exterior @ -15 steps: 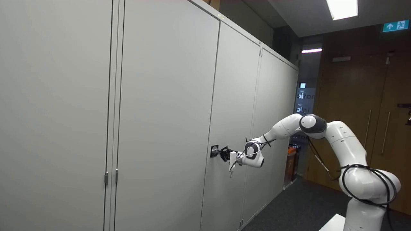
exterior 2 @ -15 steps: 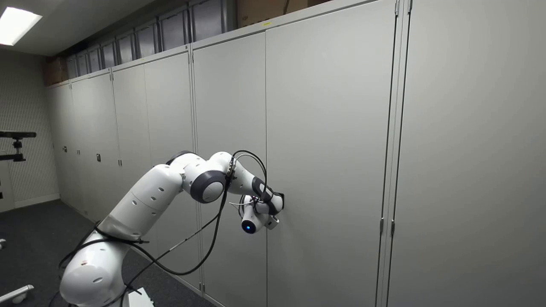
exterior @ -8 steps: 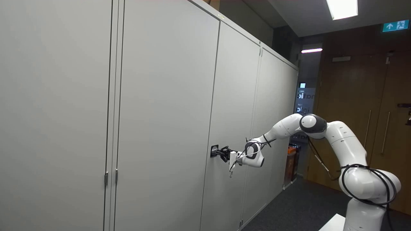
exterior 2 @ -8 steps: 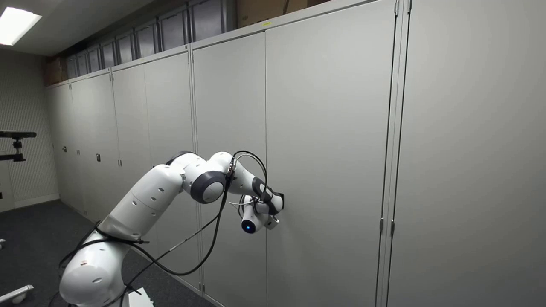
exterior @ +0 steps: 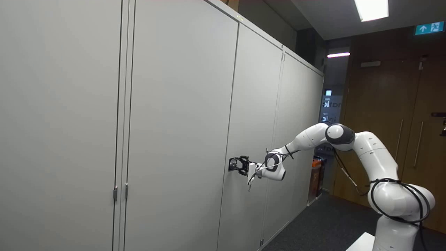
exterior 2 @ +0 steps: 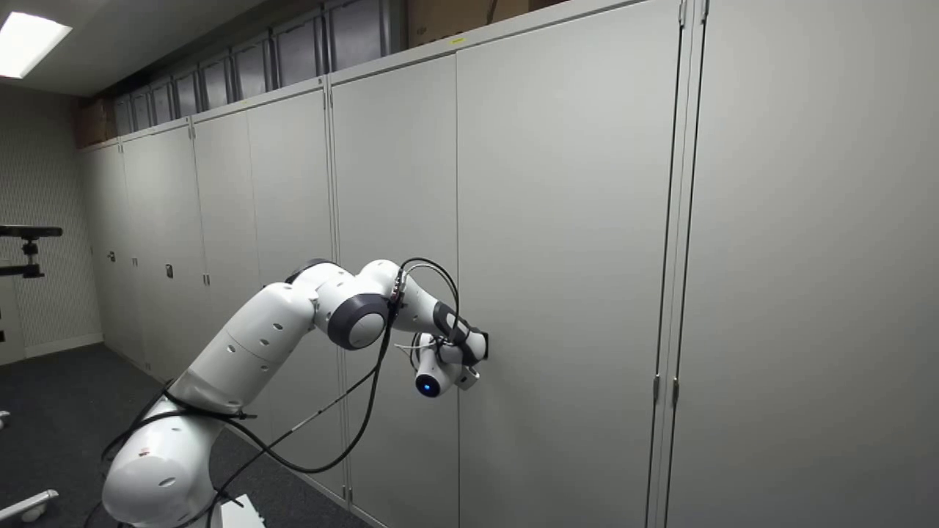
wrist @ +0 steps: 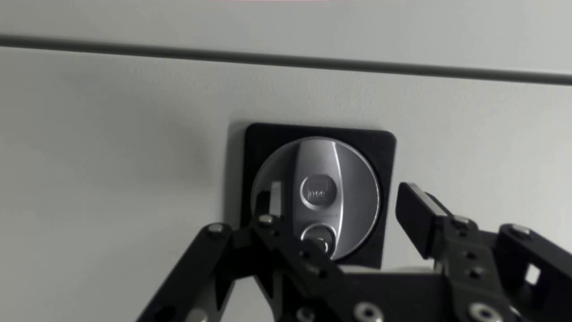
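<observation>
Across the wrist view's middle, a round knob [wrist: 318, 190] is seen, set in a black plate [wrist: 380, 145] on a grey door [wrist: 469, 129], just beside a seam [wrist: 286, 60]. A lock [wrist: 321, 239] is built into the knob's face. The gripper [wrist: 339, 203] is held spread before it, its fingers [wrist: 415, 223] parted: the knob's left side is overlapped by one, while the other is seen beside the plate. Whether the knob is touched cannot be told.

In an exterior view, the arm [exterior: 374, 153] is stretched toward the cabinets [exterior: 181, 104], and the gripper's parted fingers are held at the plate. Beyond, wooden doors [exterior: 379, 97], a bin [exterior: 314, 177] and an exit sign [exterior: 429, 28] can be seen.

In an exterior view, crates [exterior 2: 297, 48] and a box [exterior 2: 462, 18] are lined up on top of the cabinets. The gripper is hidden by the wrist [exterior 2: 473, 348], past which only the plate's edge is shown
</observation>
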Robot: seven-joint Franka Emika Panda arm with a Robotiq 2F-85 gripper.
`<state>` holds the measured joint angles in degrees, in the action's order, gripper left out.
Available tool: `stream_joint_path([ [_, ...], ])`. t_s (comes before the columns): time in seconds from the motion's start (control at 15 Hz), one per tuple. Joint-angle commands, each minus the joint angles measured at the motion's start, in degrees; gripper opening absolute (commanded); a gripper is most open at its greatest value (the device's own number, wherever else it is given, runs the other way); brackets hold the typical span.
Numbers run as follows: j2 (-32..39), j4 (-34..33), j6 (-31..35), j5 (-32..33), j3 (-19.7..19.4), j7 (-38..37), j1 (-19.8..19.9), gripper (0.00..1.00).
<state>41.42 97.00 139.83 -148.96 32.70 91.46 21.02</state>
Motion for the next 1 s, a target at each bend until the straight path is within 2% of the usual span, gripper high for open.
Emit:
stream_joint_path([
  [0.0,1.39,-3.04,2.11,0.00,2.28,1.63,1.34,0.65],
  [0.07,1.56,-3.55,2.47,0.00,2.56,1.75,1.37,0.61],
  [0.13,1.70,-3.69,3.20,0.00,2.44,1.66,1.24,0.51],
  [0.2,1.84,-3.87,3.39,0.00,2.47,1.70,1.22,0.37],
  [0.27,1.93,-3.96,3.73,0.00,2.44,1.74,1.13,0.34],
  [0.53,2.43,-4.36,4.58,0.00,2.26,1.58,0.90,0.05],
  [0.93,2.32,-4.80,5.03,0.00,2.28,1.01,0.85,0.08],
])
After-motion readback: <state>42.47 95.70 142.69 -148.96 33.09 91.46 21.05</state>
